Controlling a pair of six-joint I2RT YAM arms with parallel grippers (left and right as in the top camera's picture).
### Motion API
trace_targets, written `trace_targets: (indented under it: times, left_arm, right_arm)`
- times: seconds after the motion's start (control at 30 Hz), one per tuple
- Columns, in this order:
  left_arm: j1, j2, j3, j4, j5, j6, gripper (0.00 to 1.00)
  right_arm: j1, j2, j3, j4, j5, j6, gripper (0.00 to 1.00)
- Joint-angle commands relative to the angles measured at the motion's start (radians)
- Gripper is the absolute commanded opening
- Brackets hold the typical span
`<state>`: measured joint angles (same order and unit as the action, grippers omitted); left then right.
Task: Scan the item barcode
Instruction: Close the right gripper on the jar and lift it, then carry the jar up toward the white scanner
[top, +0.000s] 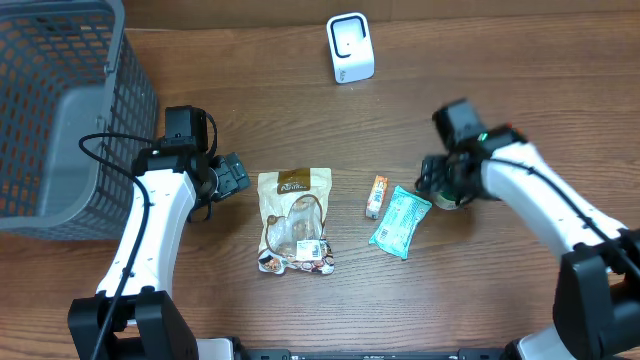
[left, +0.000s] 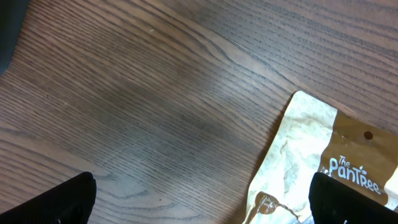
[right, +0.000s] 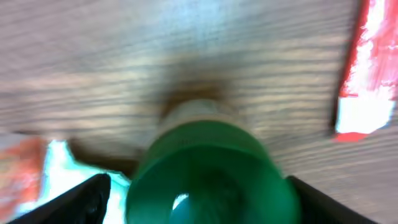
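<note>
A green bottle (right: 205, 174) stands on the wooden table, blurred and seen from above, between the fingers of my right gripper (right: 199, 199). The jaws stand wide on either side of it, and a gap shows at the left finger (right: 87, 196). In the overhead view the bottle (top: 452, 200) peeks out under the right gripper (top: 445, 185). The white scanner (top: 350, 48) stands at the back of the table. My left gripper (top: 235, 178) is open and empty at the top left corner of a beige snack bag (top: 293, 220), with bare wood between its fingers (left: 62, 199).
A teal packet (top: 400, 222) and a small orange packet (top: 376, 196) lie left of the bottle. A red and white wrapper (right: 367, 74) lies beyond it. A grey mesh basket (top: 60, 110) fills the back left corner.
</note>
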<state>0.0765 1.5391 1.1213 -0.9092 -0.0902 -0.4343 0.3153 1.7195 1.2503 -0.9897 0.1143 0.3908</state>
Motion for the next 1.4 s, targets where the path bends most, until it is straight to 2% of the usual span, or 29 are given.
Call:
trace_targets:
  times: [0.0, 0.1, 0.3, 0.53, 0.83, 1.13, 1.37]
  left_arm:
    - [0.002, -0.002, 0.014, 0.001, -0.011, 0.011, 1.00]
    - [0.002, -0.002, 0.014, 0.001, -0.011, 0.011, 1.00]
    - [0.002, -0.002, 0.014, 0.001, -0.011, 0.011, 1.00]
    - [0.002, -0.002, 0.014, 0.001, -0.011, 0.011, 1.00]
    - [0.002, -0.002, 0.014, 0.001, -0.011, 0.011, 1.00]
    - [0.002, -0.002, 0.014, 0.001, -0.011, 0.011, 1.00]
    - [0.002, -0.002, 0.014, 0.001, -0.011, 0.011, 1.00]
  right_arm:
    - [-0.033, -0.020, 0.138, -0.081, -0.042, 0.002, 0.99]
    - [-0.048, -0.020, 0.191, -0.142, -0.047, 0.001, 1.00]
    - [-0.063, 0.026, 0.182, -0.176, -0.053, -0.002, 1.00]
    - [-0.048, 0.124, 0.175, -0.187, -0.090, -0.002, 1.00]
    - [-0.048, 0.140, 0.143, -0.188, -0.090, -0.002, 0.97]
    - [-0.047, 0.140, 0.009, -0.011, -0.089, -0.002, 0.93]
    - [-0.048, 0.140, -0.033, 0.052, -0.075, -0.002, 0.91]
